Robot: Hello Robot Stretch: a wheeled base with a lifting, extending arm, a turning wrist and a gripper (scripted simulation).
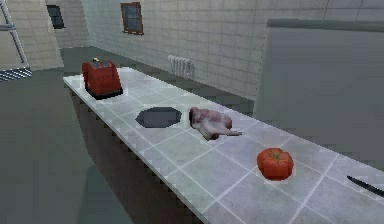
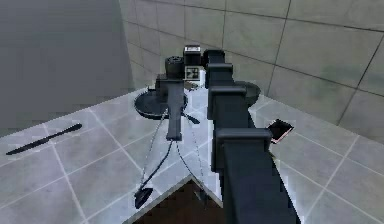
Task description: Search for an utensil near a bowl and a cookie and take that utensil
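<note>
Pincer (image 2: 176,128) by dark round dish (image 2: 150,106) on tiled table (image 2: 95,165); cannot tell whether holding anything (long dark utensil (image 2: 45,138) lies apart).

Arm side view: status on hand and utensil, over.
Hand extended, cannot tell if holding anything. Long dark utensil flat on counter at the view's left, apart from hand. Dark dish right at the hand.
</note>
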